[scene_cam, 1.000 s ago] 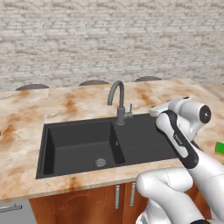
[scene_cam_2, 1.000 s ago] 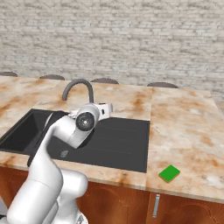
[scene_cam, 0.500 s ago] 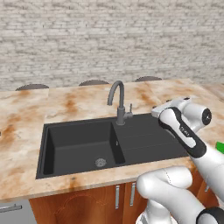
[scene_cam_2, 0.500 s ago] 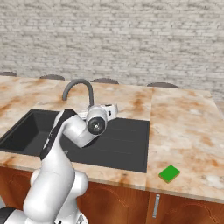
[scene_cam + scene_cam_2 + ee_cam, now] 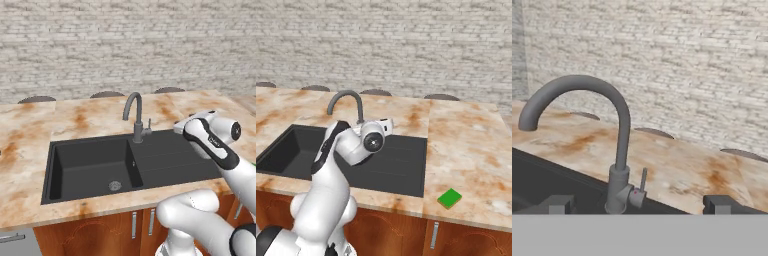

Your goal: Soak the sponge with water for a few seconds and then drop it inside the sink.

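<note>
Sponge: bright green flat block lying on the marbled counter, near its front edge, well to the right of the sink and untouched.
Sink: matte black, one deep basin on the left with a round metal drain, flat drainboard on the right.
Faucet: grey, curved, standing at the back rim between basin and drainboard; small lever at its base (no stream of water can be seen).
Gripper: hanging over the drainboard, facing the faucet, jaws wide apart and empty.
Step in hand: judged to be the opening one, with the arm lined up on the faucet lever before any pick-up.
Next move: likely easing forward to nudge the lever so water runs; afterwards a swing right and down to the sponge.
</note>
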You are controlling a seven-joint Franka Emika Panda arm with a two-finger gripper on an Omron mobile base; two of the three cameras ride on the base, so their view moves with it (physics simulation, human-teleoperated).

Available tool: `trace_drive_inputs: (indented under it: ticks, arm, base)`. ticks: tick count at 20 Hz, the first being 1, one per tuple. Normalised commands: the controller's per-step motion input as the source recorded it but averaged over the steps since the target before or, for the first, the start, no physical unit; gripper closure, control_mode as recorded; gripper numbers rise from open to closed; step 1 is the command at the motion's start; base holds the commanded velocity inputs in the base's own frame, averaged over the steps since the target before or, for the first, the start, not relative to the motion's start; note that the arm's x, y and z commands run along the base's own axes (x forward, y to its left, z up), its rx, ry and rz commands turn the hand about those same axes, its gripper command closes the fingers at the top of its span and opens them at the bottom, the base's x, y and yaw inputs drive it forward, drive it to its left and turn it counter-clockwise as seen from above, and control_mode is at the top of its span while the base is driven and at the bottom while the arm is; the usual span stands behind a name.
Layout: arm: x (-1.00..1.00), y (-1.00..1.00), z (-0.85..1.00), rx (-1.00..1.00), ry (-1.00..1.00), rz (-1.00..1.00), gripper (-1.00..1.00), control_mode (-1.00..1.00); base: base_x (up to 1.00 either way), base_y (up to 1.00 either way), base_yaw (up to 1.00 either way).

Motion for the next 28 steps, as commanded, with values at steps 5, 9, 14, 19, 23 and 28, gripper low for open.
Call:
trace_drive_inputs:
  ticks: [5,9,14,19,23,28]
  arm:
    - [0.22,0.00,-0.25,0.00,0.00,0.04,-1.00,-1.00]
    - [0.26,0.00,-0.27,0.02,0.00,0.08,-1.00,-1.00]
    - [0.20,0.02,-0.19,0.03,0.00,0.11,-1.00,-1.00]
    - [0.09,0.09,-0.11,0.02,0.00,0.12,-1.00,-1.00]
    - [0.00,0.15,-0.01,0.00,0.00,0.10,-1.00,-1.00]
    - [0.04,0.13,0.00,0.00,0.00,0.03,-1.00,-1.00]
  base:
    - [0.00,0.00,0.00]
    - [0.00,0.00,0.00]
    - [0.00,0.00,0.00]
    - [0.00,0.00,0.00]
    - [0.00,0.00,0.00]
    - [0.00,0.00,0.00]
